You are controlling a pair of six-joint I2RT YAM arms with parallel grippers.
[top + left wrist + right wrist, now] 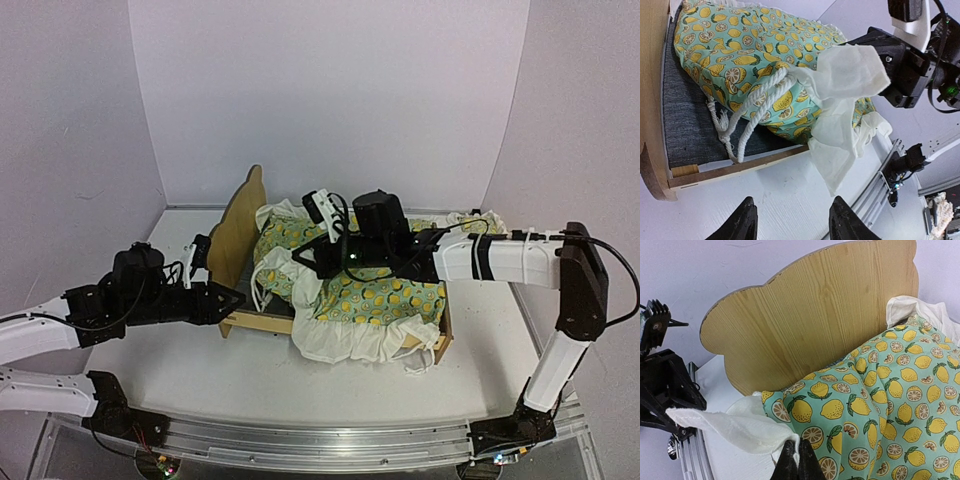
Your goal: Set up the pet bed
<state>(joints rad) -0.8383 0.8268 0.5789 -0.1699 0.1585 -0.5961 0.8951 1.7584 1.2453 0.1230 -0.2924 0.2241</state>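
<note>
The pet bed stands mid-table, its curved plywood headboard (235,235) (815,325) at the left. Its dark grey mattress pad (685,120) shows beside the low side rail (740,167). A lemon-print blanket (380,295) (755,45) (890,390) lies bunched over the bed, and its white ruffle hangs over the near rail. A white cord (755,110) trails from it onto the pad. My right gripper (305,262) (799,462) is shut on the ruffle's edge above the bed. My left gripper (225,300) (792,220) is open and holds nothing, just off the bed's near-left corner above the table.
A small white-frilled cloth item (480,218) lies at the back right beyond the bed's foot. An aluminium rail (320,440) runs along the near table edge. White walls close in the back and both sides.
</note>
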